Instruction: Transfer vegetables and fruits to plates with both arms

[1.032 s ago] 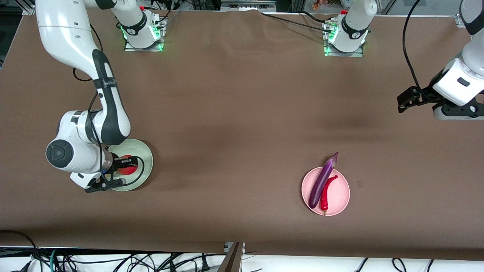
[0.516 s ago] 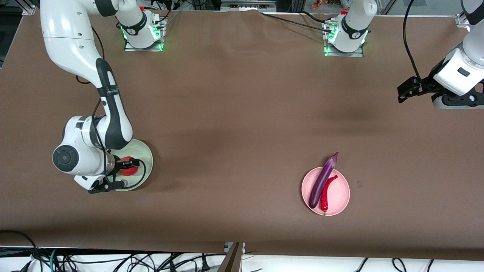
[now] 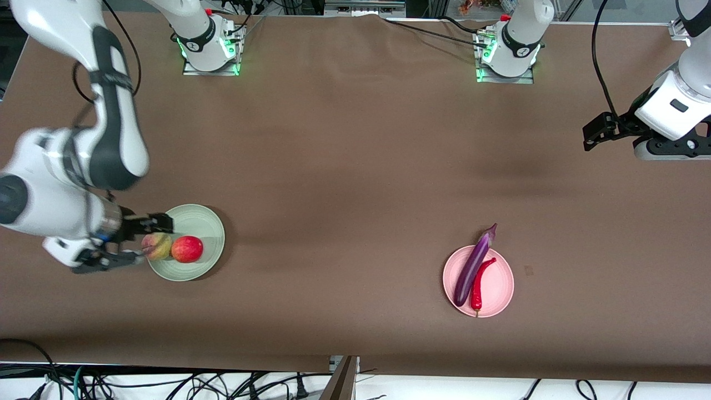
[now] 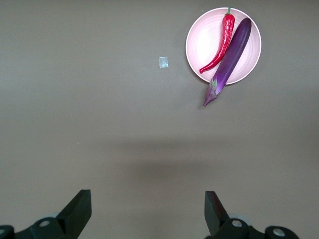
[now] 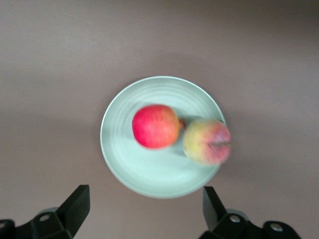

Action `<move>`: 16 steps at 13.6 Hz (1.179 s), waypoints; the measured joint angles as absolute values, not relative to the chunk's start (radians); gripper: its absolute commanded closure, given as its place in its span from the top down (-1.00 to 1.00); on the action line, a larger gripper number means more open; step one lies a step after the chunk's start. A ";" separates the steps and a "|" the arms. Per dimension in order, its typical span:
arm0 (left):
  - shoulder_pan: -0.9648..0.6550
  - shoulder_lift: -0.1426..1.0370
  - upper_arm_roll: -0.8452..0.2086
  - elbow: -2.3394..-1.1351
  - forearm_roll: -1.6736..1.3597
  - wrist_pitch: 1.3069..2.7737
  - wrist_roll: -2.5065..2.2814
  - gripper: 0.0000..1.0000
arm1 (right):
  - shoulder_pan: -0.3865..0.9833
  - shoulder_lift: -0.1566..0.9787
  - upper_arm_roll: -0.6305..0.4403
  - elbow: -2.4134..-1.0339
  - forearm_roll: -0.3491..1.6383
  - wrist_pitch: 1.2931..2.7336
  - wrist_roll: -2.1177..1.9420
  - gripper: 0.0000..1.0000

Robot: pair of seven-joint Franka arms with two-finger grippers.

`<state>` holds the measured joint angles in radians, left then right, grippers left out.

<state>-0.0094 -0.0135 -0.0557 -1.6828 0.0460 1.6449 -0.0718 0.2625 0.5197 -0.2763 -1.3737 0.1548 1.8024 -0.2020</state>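
Note:
The pale green plate (image 3: 206, 226) holds the peach (image 3: 156, 246) and the round red fruit (image 3: 187, 249) side by side, touching. My right gripper (image 3: 145, 240) hangs open and empty above the plate's rim at the right arm's end. From its wrist I see the plate (image 5: 144, 179), red fruit (image 5: 155, 126) and peach (image 5: 207, 141) below the spread gripper (image 5: 144, 209). The pink plate (image 3: 498, 290) carries the purple eggplant (image 3: 472, 266), whose stem end overhangs the rim, and the red chili (image 3: 480, 284). My left gripper (image 3: 597, 139) waits open and empty over bare table at the left arm's end.
The left wrist view shows the pink plate (image 4: 199, 45), eggplant (image 4: 230, 55) and chili (image 4: 220, 42) far off, past the open gripper (image 4: 147, 211). A small pale scrap (image 3: 528, 270) lies beside the pink plate. Brown cloth covers the table; cables hang along its near edge.
My right gripper opened, let go of the red fruit on the green plate, and rose and drew back toward the right arm's end, uncovering the peach. The left arm barely moved.

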 measured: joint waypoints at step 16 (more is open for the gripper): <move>-0.011 -0.007 -0.056 -1.683 0.046 1.645 -0.056 1.00 | 0.046 0.121 -0.032 -1.445 0.004 1.481 -0.199 1.00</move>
